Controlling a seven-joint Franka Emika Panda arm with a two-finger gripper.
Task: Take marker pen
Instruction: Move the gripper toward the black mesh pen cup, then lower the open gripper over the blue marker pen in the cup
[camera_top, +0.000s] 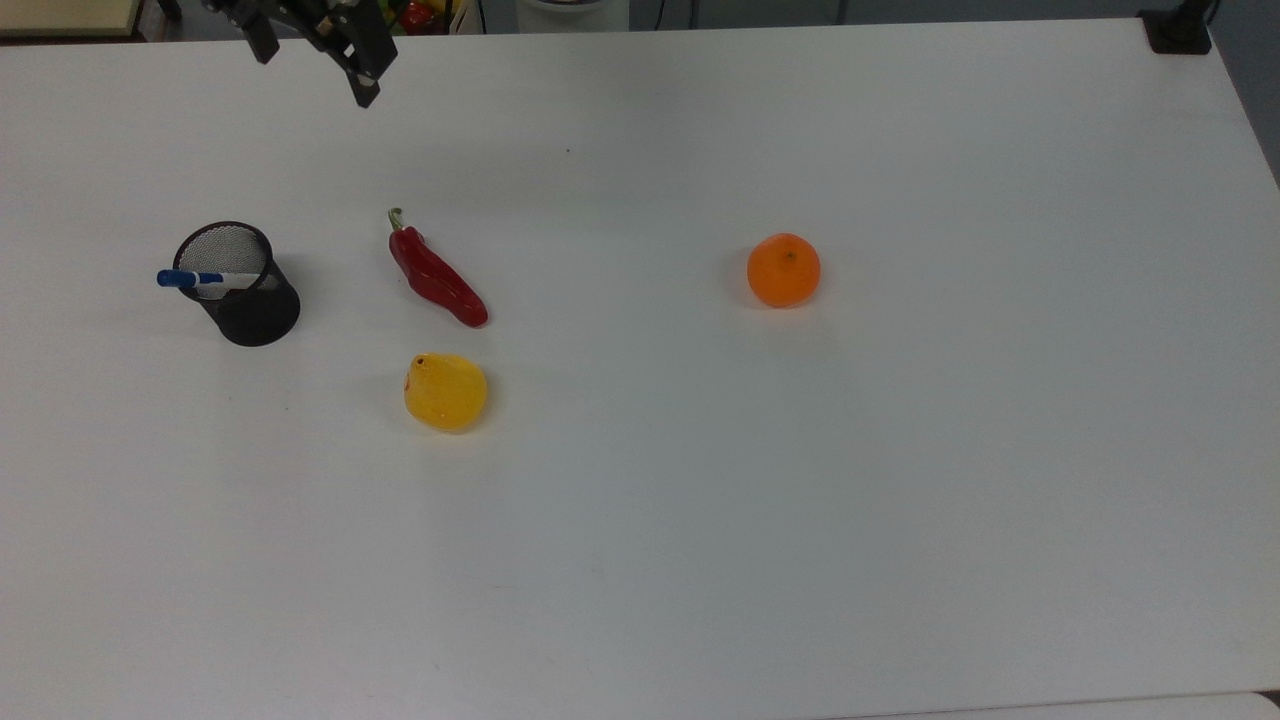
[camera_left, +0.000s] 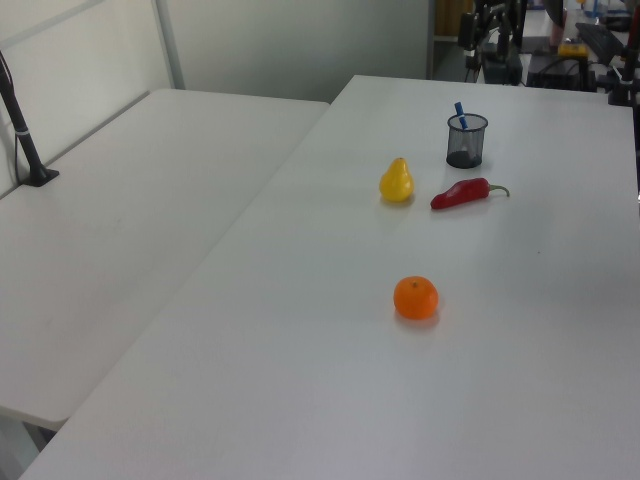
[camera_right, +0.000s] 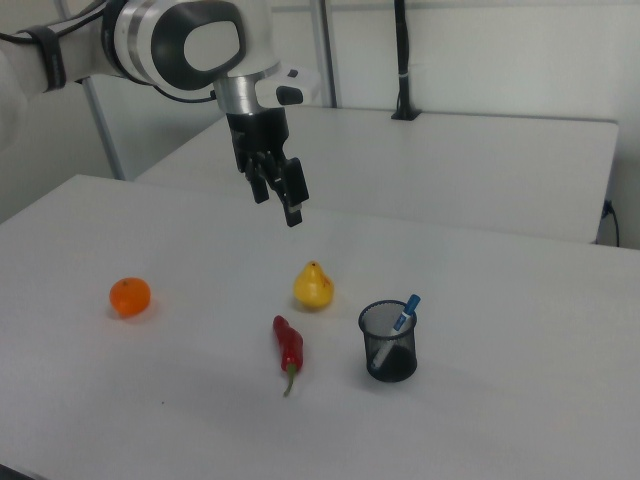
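The white table (camera_top: 900, 500) has wide bare stretches: in the top view, everything to the right of the orange (camera_top: 783, 270) and nearly the whole lower half lie open, while the other things cluster toward the top view's left. The cup (camera_top: 240, 285), a black mesh one, stands well in from the top view's left edge, with the chilli (camera_top: 436, 277) to its right and the yellow pear (camera_top: 445, 392) just below the chilli, each apart from the others. A second white table (camera_left: 130, 230) adjoins on the left view's left. The gripper (camera_top: 315, 62) hangs in the air near the table's far edge in the top view, above and to the right of the cup, well clear of everything. In the right view the gripper (camera_right: 280, 195) hovers high above the pear, its two fingers spread fully apart, holding and touching nothing. The marker pen (camera_top: 200, 279) stands tilted inside the cup, its white barrel leaning on the rim and its blue cap sticking out above it toward the top view's left; in the right view the marker pen (camera_right: 404, 313) leans toward the right view's right.
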